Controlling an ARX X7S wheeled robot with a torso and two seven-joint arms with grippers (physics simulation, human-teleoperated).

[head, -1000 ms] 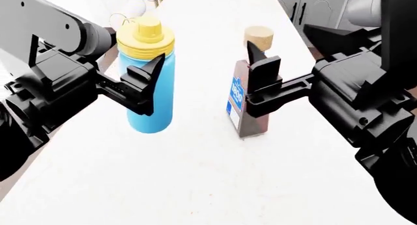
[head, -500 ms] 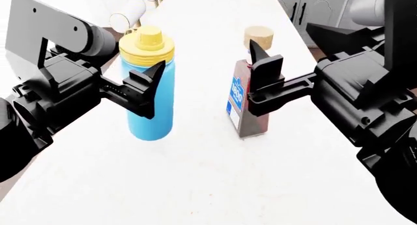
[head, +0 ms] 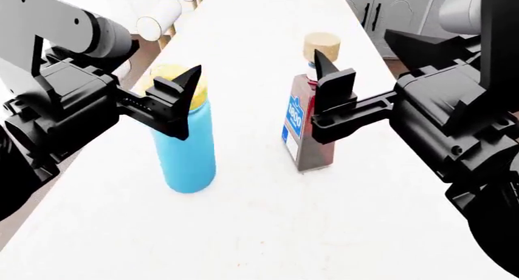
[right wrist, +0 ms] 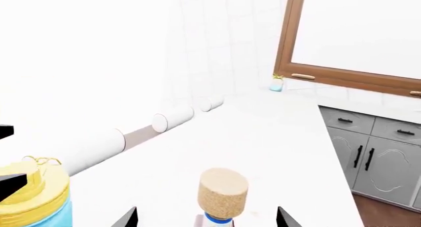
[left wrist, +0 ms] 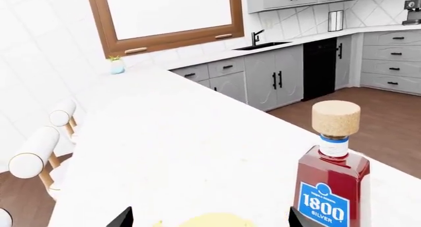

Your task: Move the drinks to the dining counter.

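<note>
Liquor bottle [head: 307,125], labelled "1800 SILVER", stands between right hand's [head: 329,88] spread fingers.

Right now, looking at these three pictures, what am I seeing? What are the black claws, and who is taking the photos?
It is a simulated two-armed robot at a long white counter. One picture comes from a camera on its head; the other two from cameras near each claw. The claws are grippers. The left gripper is up by the yellow lid of a blue flask; the right gripper is around a brown liquor bottle with a cork. Both drinks stand upright on the counter. The fingers look spread, so neither seems squeezed. Beyond are grey kitchen cabinets.
</note>
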